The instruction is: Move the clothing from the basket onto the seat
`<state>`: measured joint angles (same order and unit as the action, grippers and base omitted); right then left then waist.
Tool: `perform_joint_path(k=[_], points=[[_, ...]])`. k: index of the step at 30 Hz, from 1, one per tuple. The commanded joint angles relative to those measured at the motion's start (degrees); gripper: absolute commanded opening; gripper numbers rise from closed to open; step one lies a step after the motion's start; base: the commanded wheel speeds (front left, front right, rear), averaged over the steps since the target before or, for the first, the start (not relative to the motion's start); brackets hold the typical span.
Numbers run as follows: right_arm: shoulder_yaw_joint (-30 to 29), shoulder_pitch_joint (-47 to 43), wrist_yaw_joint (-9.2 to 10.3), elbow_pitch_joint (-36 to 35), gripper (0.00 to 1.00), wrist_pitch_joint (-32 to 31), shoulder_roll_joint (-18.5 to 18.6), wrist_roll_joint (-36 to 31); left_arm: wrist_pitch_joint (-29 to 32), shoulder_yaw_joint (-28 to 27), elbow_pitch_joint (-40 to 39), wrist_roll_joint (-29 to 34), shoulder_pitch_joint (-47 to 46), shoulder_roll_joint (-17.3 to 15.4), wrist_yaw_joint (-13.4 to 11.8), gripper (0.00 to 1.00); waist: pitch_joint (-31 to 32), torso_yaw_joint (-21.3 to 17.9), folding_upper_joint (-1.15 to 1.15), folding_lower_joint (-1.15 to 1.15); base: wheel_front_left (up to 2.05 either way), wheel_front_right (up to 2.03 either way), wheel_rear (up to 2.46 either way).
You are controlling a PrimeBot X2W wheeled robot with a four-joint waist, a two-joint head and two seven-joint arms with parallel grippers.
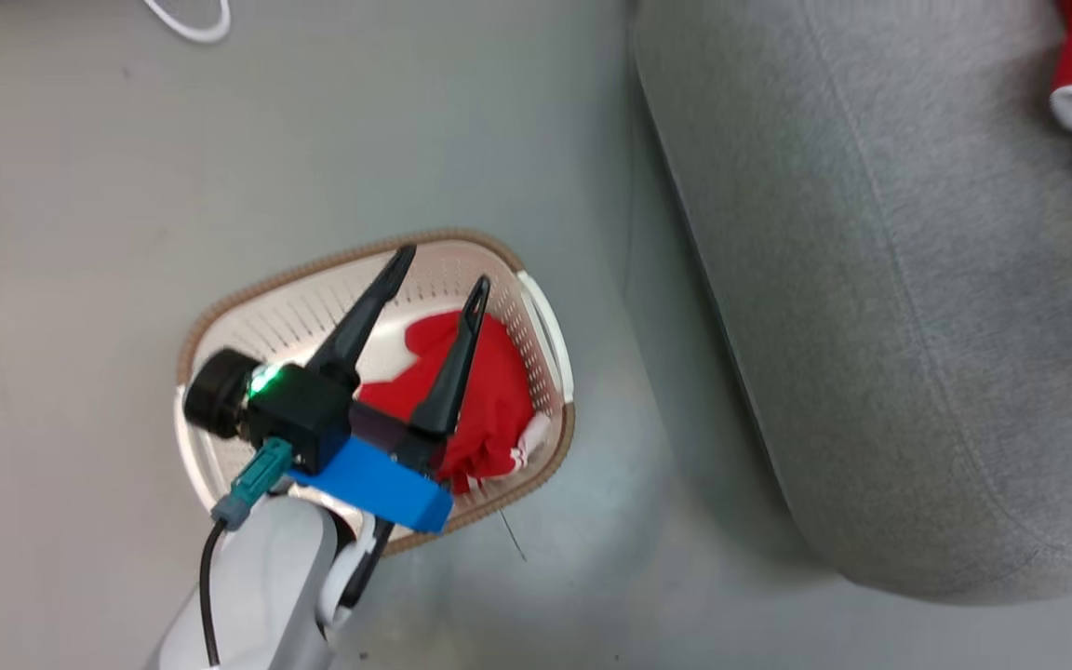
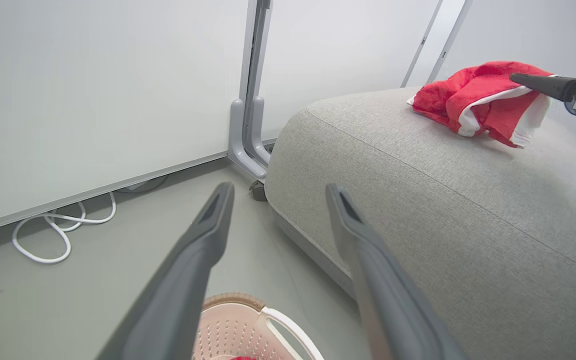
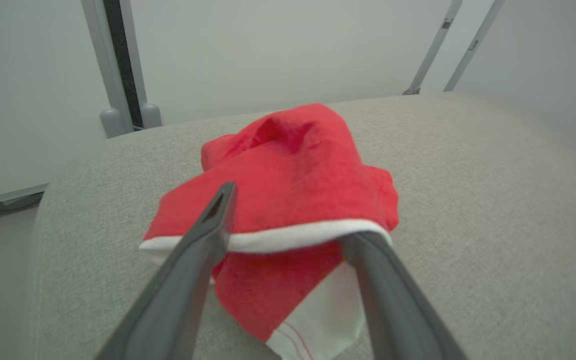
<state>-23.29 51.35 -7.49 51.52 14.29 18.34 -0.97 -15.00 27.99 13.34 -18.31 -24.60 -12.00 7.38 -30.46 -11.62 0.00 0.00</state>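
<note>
Basket [image 1: 294, 316] on floor [image 1: 127, 186] beside seat [image 1: 917, 279]: one red garment [image 1: 499, 391] inside, left gripper [image 1: 443, 265] spread wide above it. Second red garment [image 3: 293, 170] lies on seat, right gripper [image 3: 293, 215] wide apart astride it.

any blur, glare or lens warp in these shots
Head view: pale sheen on the floor beside the basket. Left wrist view: left gripper blurred near the lens. Right wrist view: right gripper blurred, red garment sharp, wall posts splay outward.
</note>
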Motion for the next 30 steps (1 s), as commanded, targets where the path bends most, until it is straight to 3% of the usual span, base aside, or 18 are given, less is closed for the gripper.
perform_joint_path(k=[1,8,14,20,30], points=[[0.8,-2.1,-0.01,-0.6,1.00,0.5,-0.4,-0.4,-0.3,-1.0,0.4,-0.4,1.9,0.5,0.1,1.00,5.9,1.2,0.00,0.00,0.00,0.00,0.00],[4.9,-10.5,-0.01,-2.9,1.00,0.5,-3.2,-0.6,-0.3,-4.5,1.4,-0.9,9.1,3.1,0.1,1.00,15.2,2.7,0.00,0.00,0.00,0.00,0.00],[9.6,-21.7,-0.01,-9.8,1.00,0.7,-6.7,-1.8,-0.3,-9.0,1.8,-0.7,16.9,5.5,0.1,1.00,23.3,5.5,0.00,0.00,0.00,0.00,0.00],[13.6,-30.0,-0.01,-17.9,1.00,0.2,-10.3,-1.8,-0.3,-13.6,1.7,0.0,22.2,6.4,0.1,1.00,27.3,8.0,0.00,0.00,0.00,0.00,0.00],[19.5,-40.4,-0.01,-31.0,1.00,-3.0,-13.1,0.4,-0.3,-20.0,1.9,1.0,25.9,7.3,0.1,1.00,31.0,12.6,0.00,0.00,0.00,0.00,0.00]])
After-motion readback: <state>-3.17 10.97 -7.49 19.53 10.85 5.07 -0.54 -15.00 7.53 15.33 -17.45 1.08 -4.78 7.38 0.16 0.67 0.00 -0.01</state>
